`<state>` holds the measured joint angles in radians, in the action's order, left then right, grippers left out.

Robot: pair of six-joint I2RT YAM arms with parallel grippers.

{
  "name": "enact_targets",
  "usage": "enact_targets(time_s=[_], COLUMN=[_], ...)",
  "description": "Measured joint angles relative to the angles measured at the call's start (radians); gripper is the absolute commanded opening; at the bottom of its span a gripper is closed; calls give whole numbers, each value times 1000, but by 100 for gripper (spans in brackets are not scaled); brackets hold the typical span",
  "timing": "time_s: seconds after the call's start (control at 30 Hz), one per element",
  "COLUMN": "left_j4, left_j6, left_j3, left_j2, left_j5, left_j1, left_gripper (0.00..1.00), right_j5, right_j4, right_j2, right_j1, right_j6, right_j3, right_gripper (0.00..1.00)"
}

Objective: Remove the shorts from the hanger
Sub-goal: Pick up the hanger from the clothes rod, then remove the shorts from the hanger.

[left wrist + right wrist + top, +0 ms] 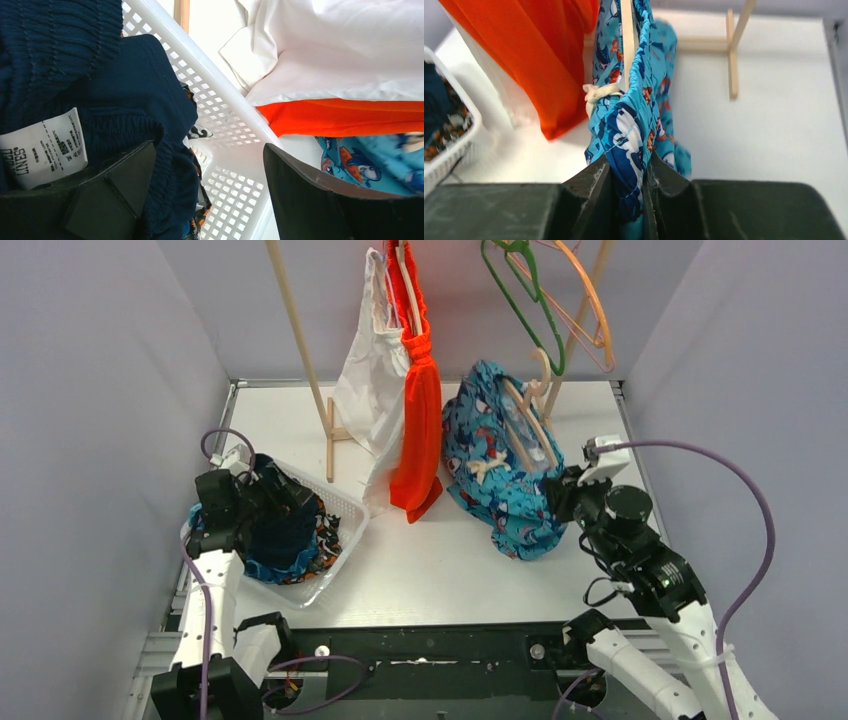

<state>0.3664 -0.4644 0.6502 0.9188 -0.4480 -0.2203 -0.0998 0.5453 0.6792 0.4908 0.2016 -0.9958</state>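
Teal shark-print fabric shorts (630, 125) are pinched at the waistband by the closed fingers of the right gripper (628, 176), at 3 o'clock on the table, with the pale wooden hanger (626, 40) still inside. Stripping is judged under way; a pull off the hanger's end is called for. At 9 o'clock, the left gripper (210, 195) is held wide and empty over the white perforated plastic basket (220, 107).

One basket (347, 512), one teal shorts (490, 480), one orange shorts (420, 420), one white garment (370, 390)
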Motion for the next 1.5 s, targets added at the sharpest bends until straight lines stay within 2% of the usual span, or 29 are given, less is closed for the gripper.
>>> enact_targets(time_s=[0.13,0.2,0.5,0.77,0.9,1.07,1.33,1.5], left_j4=[-11,-20,-19,-27,-46,-129,-172,-179], left_j6=[-43,-82,-180,-213,-212,-211,-204,-200], left_j3=[-5,-11,68,132,205,267,304,338], left_j2=[-38,-72,-138,10,84,127,127,118], left_j5=[19,38,303,542,634,682,730,732], left_j1=[40,108,627,1000,1141,1216,1222,1222], left_gripper=[75,75,74,74,74,74,74,74], right_j5=[7,19,63,94,127,152,106,130], right_j4=[100,129,163,186,233,324,502,534], right_j2=[-138,-183,-149,-89,-101,-126,-141,-141], right_j1=[0,0,0,0,0,0,1,9], right_j6=[89,138,232,231,247,273,278,240], right_j3=[147,208,280,235,172,51,-248,-407], right_gripper=[0,0,0,0,0,0,0,0])
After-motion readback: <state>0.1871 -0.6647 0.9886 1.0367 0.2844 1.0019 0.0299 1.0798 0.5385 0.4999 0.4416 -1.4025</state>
